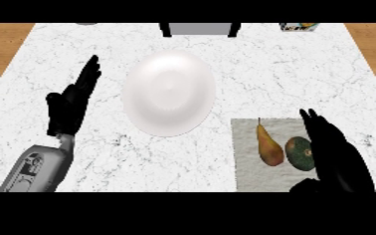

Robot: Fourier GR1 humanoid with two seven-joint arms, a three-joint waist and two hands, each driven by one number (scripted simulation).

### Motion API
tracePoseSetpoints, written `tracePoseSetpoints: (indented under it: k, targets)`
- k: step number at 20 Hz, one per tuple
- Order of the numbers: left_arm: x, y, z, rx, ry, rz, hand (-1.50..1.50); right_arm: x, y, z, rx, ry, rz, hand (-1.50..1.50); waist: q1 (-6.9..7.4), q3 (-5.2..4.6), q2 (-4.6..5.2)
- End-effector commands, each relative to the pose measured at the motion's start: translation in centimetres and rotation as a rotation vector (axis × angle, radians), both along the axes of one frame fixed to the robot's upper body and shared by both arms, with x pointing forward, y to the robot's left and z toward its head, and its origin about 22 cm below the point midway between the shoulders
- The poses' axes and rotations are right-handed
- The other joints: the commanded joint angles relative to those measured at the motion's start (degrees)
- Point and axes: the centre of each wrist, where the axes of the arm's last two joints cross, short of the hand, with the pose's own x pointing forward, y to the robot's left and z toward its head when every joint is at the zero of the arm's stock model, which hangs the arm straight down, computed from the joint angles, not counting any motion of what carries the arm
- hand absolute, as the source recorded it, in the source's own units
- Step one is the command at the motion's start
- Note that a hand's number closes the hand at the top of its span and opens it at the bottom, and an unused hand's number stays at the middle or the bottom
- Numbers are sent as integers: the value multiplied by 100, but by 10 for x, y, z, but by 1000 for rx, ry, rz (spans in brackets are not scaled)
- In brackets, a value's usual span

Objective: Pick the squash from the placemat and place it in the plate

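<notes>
Here the squash (300, 154) lies just beside the open right hand (335, 152).

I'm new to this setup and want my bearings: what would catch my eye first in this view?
The big white plate in the middle of the marble counter stands out first. Then the grey placemat at lower right, with a pear and a green squash side by side and the open right robot hand at the squash's right edge. The left robot hand rests open at the left.
</notes>
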Motion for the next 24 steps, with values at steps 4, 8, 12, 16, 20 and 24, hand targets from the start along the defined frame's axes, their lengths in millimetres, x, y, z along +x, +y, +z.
tracePoseSetpoints:
  k: [4, 8, 12, 16, 20, 24]
  targets:
    - [10, -7, -5, -1, -6, -16, 0, 19, -17, -28, -12, 57, -4, -150, -20, 1, 3]
    - [11, 1, 7, -2, 3, 6, 0, 3, -29, -48, -15, 56, -16, -150, -27, 1, -3]
    - [7, -24, -7, 5, 13, -22, 0, 17, -30, -71, -2, 79, -34, -150, -19, 2, 0]
    - [-5, -22, -4, 2, -12, 7, 0, 24, -29, -67, -30, 44, 0, 150, -6, 2, -4]
    - [-7, -14, 0, 3, 4, 8, 0, 23, -28, -68, -74, -9, 12, 150, -7, 1, -5]
    - [2, 0, -8, -3, 18, 9, 0, 27, -47, -71, -67, -26, 11, 150, -19, 1, -1]
